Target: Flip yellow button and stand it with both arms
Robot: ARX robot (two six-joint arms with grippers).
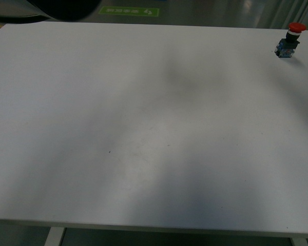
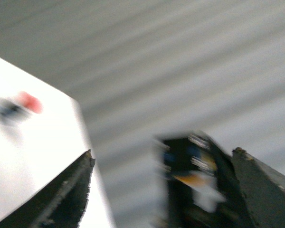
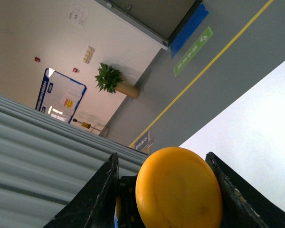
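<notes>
In the right wrist view the yellow button's (image 3: 178,189) round yellow-orange cap fills the gap of my right gripper (image 3: 161,156), which is shut on it, one dark finger on each side. Its black and blue body shows behind the cap. The button is held up off the white table (image 3: 256,142). The left wrist view is motion-blurred. My left gripper (image 2: 164,152) stands open there, and a smeared dark block with blue and orange patches (image 2: 192,178) shows between its fingers without touching them. Part of an arm appears dark at the top left of the front view.
A red-capped button (image 1: 289,41) stands upright near the white table's (image 1: 143,128) far right corner; it is a red blur (image 2: 28,102) in the left wrist view. Beyond the table are grey floor, a green floor sign and a corrugated wall.
</notes>
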